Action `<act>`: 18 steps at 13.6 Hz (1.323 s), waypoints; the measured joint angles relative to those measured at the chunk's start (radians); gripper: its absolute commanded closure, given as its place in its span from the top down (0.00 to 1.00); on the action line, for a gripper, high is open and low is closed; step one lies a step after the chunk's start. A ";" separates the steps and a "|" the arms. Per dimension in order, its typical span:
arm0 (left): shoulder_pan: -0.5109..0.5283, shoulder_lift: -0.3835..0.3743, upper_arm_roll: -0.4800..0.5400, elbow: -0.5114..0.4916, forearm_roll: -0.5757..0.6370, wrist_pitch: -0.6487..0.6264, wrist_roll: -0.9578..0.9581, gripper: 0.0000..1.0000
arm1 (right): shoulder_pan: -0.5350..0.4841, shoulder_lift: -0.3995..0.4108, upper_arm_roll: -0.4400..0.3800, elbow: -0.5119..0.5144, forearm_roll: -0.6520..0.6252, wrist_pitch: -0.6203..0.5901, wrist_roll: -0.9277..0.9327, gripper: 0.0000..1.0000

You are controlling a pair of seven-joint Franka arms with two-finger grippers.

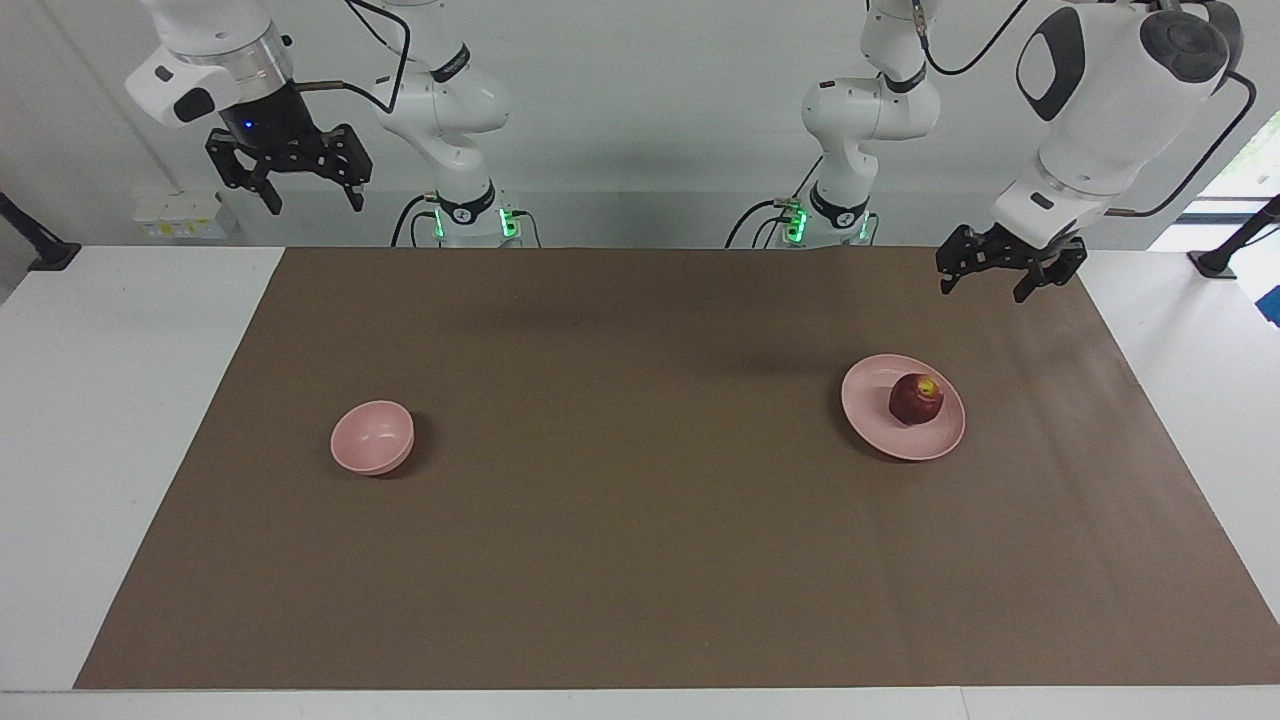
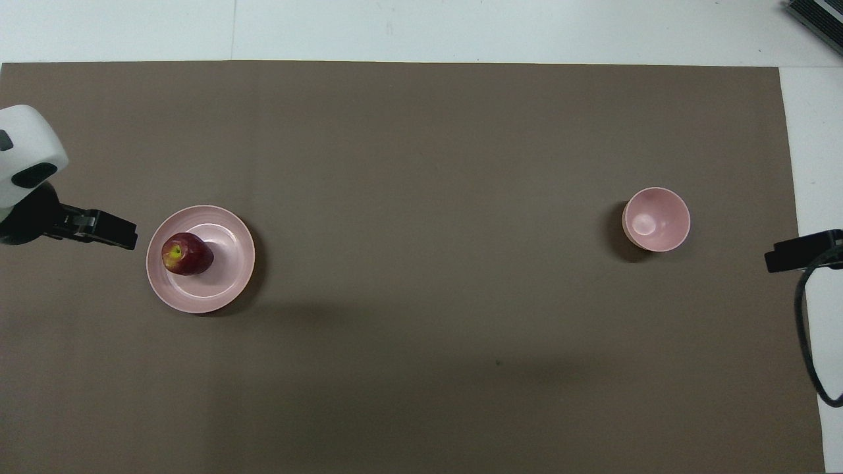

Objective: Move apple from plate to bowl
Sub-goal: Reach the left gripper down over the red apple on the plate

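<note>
A dark red apple [image 1: 916, 398] [image 2: 187, 253] with a yellow-green patch on top sits on the flat pale pink plate [image 1: 880, 420] [image 2: 230, 263] toward the left arm's end of the brown mat. The small deep pink bowl [image 1: 372, 437] [image 2: 656, 219] stands empty toward the right arm's end. My left gripper [image 1: 982, 282] [image 2: 125, 235] hangs open in the air over the mat beside the plate, holding nothing. High over the table's edge, my right gripper [image 1: 314, 198] is open and empty; only its tip [image 2: 777, 260] shows in the overhead view.
A brown mat [image 1: 640, 500] covers most of the white table [image 1: 120, 420]. A black cable [image 2: 807, 342] loops down by the right gripper in the overhead view. A dark object [image 2: 816, 16] lies at the table's corner farthest from the robots.
</note>
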 measured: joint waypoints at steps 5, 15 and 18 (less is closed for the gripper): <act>0.000 0.002 0.001 -0.144 0.000 0.153 0.000 1.00 | 0.000 0.000 0.000 0.000 0.000 0.000 0.000 1.00; 0.002 0.095 0.005 -0.409 0.000 0.506 0.002 1.00 | 0.000 0.000 0.000 0.000 0.000 0.000 0.000 1.00; 0.003 0.137 0.005 -0.435 0.000 0.585 0.002 1.00 | 0.000 0.000 0.000 0.000 0.000 0.000 0.000 1.00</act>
